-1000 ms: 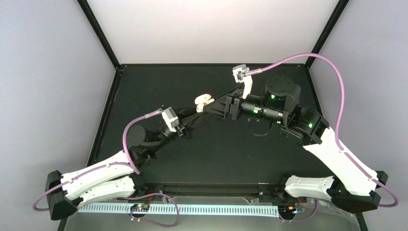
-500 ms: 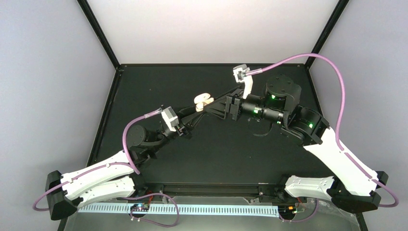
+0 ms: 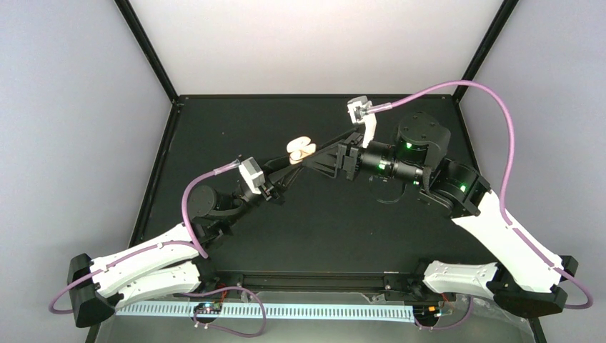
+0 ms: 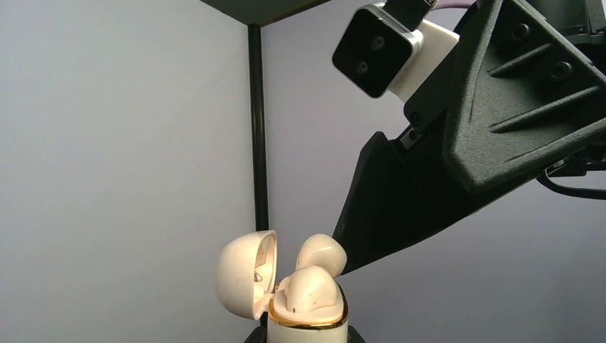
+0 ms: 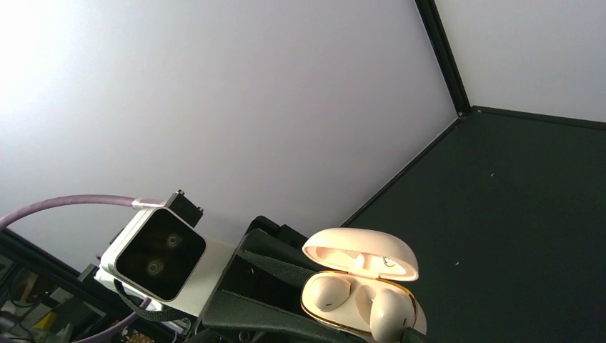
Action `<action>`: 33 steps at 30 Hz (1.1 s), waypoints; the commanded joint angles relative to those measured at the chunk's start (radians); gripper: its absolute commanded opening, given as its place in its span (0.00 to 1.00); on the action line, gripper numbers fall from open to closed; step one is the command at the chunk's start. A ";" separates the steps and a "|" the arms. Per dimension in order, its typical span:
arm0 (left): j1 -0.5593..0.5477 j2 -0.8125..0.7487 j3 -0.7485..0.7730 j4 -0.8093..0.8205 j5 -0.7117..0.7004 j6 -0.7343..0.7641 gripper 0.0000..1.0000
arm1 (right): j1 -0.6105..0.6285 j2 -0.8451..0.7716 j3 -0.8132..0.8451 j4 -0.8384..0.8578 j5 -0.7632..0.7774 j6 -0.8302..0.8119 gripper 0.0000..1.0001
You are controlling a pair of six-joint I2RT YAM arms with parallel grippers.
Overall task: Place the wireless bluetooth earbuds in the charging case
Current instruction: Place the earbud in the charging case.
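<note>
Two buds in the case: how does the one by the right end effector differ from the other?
The raised bud stands tall, crossing the gold rim; the seated bud lies low inside it. The raised bud sits by the right end effector; the seated bud is farther from it. Both are pale beige, in the case the left end effector holds.

**Twin arms in white, black and mauve**

The left arm (image 3: pixel 154 261) and right arm (image 3: pixel 504 236) wear glossy white shells on their near links and matte black housings farther out. A mauve cable (image 3: pixel 191 194) runs to the left wrist, and a longer one (image 3: pixel 502 136) runs to the right. Small green lights (image 3: pixel 407 146) glow on the right arm's black cylindrical joints. Each wrist camera (image 4: pixel 375 46) is a white box with a black twin-lens face. The right gripper (image 4: pixel 341 251) has grainy black wedge fingers (image 4: pixel 429 193) with recessed screws (image 4: pixel 561 69).
</note>
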 commanded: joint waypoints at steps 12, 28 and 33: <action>-0.002 0.005 0.037 0.014 0.010 0.002 0.01 | 0.006 0.003 -0.007 0.064 -0.057 0.021 0.67; -0.002 -0.003 0.030 0.017 0.012 -0.008 0.01 | 0.005 0.029 0.001 0.096 -0.092 0.021 0.67; -0.003 -0.003 0.030 0.019 0.006 -0.008 0.02 | 0.006 0.011 0.004 0.105 -0.109 0.015 0.68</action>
